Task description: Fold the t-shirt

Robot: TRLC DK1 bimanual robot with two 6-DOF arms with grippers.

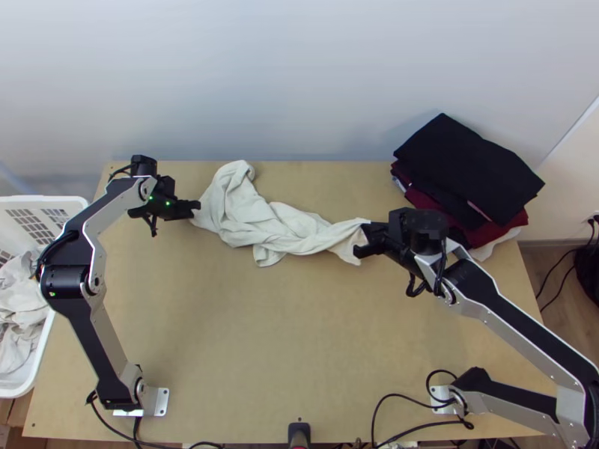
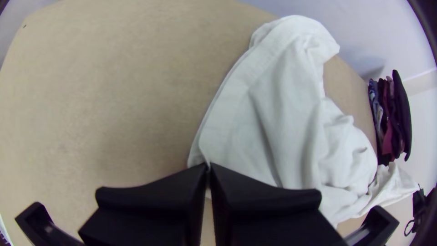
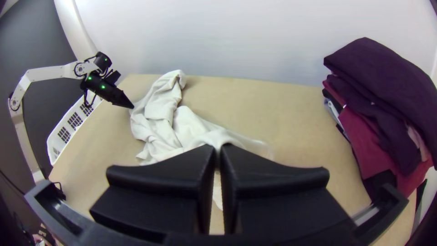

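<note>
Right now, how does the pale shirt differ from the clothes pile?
The shirt is bunched lengthwise; the clothes pile is folded and stacked. The shirt is whitish; the clothes pile is mostly black and dark red. The left gripper and right gripper pinch the shirt's ends; neither grips the clothes pile. Both are fabric.

1. T-shirt [image 1: 277, 224]: off-white, plain, no print seen.
2. Left hand [image 1: 195, 210] and right hand [image 1: 361, 238]: black; small green lights [image 1: 168, 203] at the left one.
3. Arms [image 1: 111, 329]: silver-grey and black.
4. Tabletop [image 1: 299, 337]: plain light tan.
5. Clothes pile [image 1: 464, 165]: very dark top piece, dark red lower down, some white at the bottom.
6. Basket [image 1: 52, 200]: white, dark grid pattern; cloth inside [image 1: 22, 299] off-white.
7. Wall [image 1: 299, 75]: plain pale blue-grey.
8. Floor [image 1: 558, 277]: brown, wood grain.
9. Cables [image 1: 389, 396]: black.
</note>
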